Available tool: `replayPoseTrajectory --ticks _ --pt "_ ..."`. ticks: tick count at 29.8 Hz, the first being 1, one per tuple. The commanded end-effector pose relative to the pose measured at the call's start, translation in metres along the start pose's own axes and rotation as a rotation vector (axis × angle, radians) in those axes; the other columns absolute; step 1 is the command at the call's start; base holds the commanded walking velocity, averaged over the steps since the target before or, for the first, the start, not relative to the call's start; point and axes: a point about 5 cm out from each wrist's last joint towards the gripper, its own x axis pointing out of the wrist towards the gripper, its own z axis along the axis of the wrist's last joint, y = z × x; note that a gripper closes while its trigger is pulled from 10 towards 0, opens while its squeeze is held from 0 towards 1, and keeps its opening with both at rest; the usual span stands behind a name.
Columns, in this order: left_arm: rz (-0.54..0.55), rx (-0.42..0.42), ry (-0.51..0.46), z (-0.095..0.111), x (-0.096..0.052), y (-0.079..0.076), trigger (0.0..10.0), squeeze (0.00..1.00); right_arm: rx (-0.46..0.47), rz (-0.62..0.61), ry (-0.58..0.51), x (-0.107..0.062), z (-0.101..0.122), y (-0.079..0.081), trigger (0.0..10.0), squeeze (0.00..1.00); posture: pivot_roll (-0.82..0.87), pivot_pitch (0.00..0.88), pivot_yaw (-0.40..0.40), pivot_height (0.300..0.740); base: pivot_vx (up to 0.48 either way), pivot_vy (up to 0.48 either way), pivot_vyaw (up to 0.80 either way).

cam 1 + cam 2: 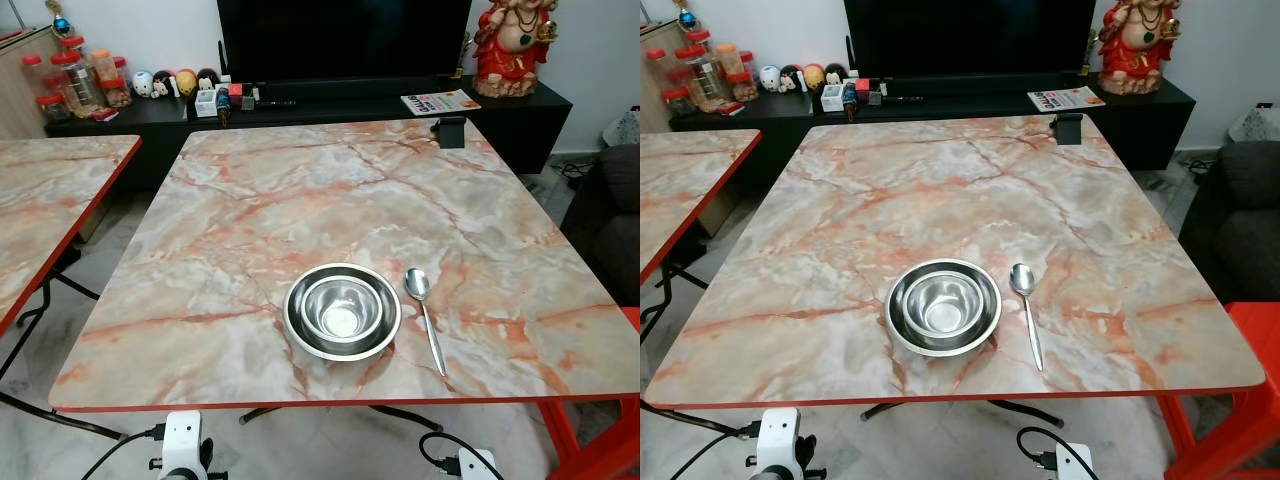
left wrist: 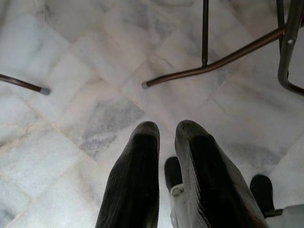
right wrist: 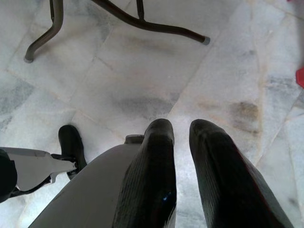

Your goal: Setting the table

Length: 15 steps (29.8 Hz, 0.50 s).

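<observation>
Our left gripper [image 2: 164, 137] hangs idle below the table edge and points down at the tiled floor [image 2: 85, 118], its two black fingers nearly together with only a narrow slit between them. Our right gripper [image 3: 183, 137] hangs the same way, fingers close together and holding nothing.

From both of them the work lies up and forward, on the marble table [image 1: 330, 190]. Near its front edge stand two steel bowls [image 1: 342, 311], the smaller nested inside the larger, empty and shiny. Just to their right, apart from them, lies a steel spoon [image 1: 426, 316]. Its long axis runs front to back, the handle towards us. We judge the right arm is nearer to it.
</observation>
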Motion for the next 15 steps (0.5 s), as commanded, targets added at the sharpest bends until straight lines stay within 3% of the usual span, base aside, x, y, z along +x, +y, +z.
replayPoseTrajectory --ticks 1,6,10,12,15 --pt "0.009 0.005 0.015 0.0006 0.0008 0.0022 10.0 0.00 0.018 0.012 -0.019 0.0009 0.0044 0.0023 10.0 0.00 -0.08 0.000 0.037 0.740 0.000 0.000 0.00" --pt "0.014 -0.004 0.016 0.0015 0.0014 0.0016 10.0 0.00 0.061 0.043 -0.053 0.0015 0.0080 0.0098 10.0 0.00 -0.07 0.000 0.038 0.740 0.000 0.000 0.00" --pt "0.023 -0.009 0.022 -0.0011 0.0003 0.0034 10.0 0.00 0.028 0.037 -0.065 0.0014 0.0085 0.0107 10.0 0.00 -0.07 0.000 0.038 0.740 0.000 0.000 0.00" --pt "0.025 -0.010 0.026 -0.0024 -0.0003 0.0043 10.0 0.00 -0.022 0.001 -0.075 0.0011 0.0092 0.0071 10.0 0.00 -0.07 0.000 0.039 0.740 0.000 0.244 0.44" --pt "0.028 -0.011 0.029 -0.0034 -0.0008 0.0055 10.0 0.00 0.021 -0.004 -0.083 0.0010 0.0101 0.0054 10.0 0.00 -0.07 0.000 0.040 0.740 0.000 0.274 0.73"
